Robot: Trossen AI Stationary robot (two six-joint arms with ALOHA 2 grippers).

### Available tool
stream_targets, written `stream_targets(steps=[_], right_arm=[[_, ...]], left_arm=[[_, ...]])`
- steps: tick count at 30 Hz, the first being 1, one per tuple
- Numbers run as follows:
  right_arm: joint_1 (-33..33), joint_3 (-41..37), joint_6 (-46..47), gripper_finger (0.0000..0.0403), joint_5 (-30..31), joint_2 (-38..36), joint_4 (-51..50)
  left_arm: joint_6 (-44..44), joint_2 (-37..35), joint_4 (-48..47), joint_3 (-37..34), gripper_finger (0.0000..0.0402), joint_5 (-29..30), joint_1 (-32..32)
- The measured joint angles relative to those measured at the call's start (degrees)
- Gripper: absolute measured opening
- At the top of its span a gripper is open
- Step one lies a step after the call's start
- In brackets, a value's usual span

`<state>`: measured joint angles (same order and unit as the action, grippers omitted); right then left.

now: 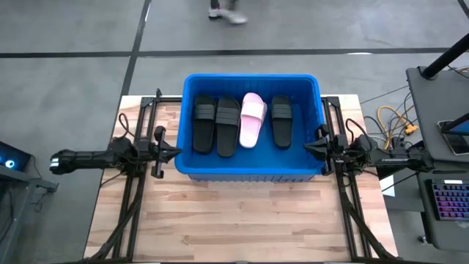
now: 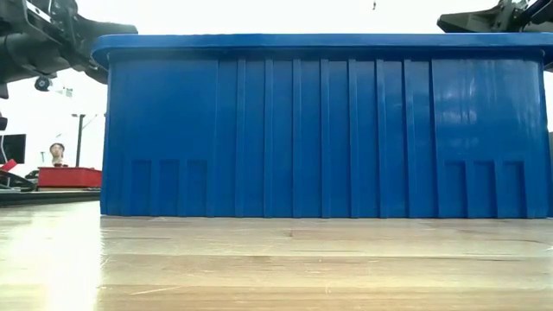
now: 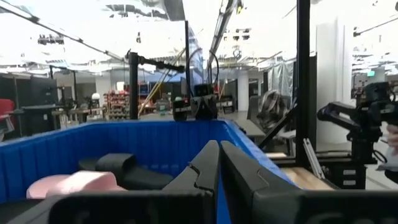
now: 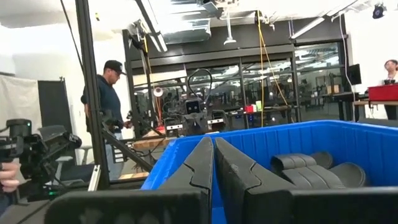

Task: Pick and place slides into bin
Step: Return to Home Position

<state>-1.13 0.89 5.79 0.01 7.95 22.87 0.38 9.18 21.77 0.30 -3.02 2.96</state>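
The blue bin (image 1: 249,174) stands in the middle of the wooden table. Inside it, three black slides (image 1: 204,125) (image 1: 228,126) (image 1: 281,121) and one pink slide (image 1: 252,119) lie flat on the bottom, side by side. My left gripper (image 1: 176,150) is shut, at about rim height just outside the bin's left wall, pointing at the bin. My right gripper (image 1: 309,147) is shut with its fingertips over the right wall, also pointing at the bin. The left wrist view shows the pink slide (image 3: 74,183) past the shut fingers (image 3: 219,146). The right wrist view shows black slides (image 4: 311,168) past its own (image 4: 213,142).
Bare tabletop (image 1: 242,220) lies between the bin and the near edge. Dark arm frames run along both table sides. A desk with a keyboard (image 1: 448,199) stands to the right. A person's feet (image 1: 226,11) are beyond the far edge, and a person (image 4: 112,106) stands in the room.
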Motion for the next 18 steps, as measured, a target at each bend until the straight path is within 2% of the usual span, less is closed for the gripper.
stream_targets(steps=[12,18], right_arm=[[0.0,-0.6,-2.9,0.0008,0.0,0.0,9.0],[0.0,-0.5,-2.9,0.0008,0.0,0.2,8.4]], left_arm=[[0.0,-1.7,0.3,0.0,0.0000,0.3,0.0],[0.0,-1.0,0.3,0.0,0.0000,0.3,0.0]])
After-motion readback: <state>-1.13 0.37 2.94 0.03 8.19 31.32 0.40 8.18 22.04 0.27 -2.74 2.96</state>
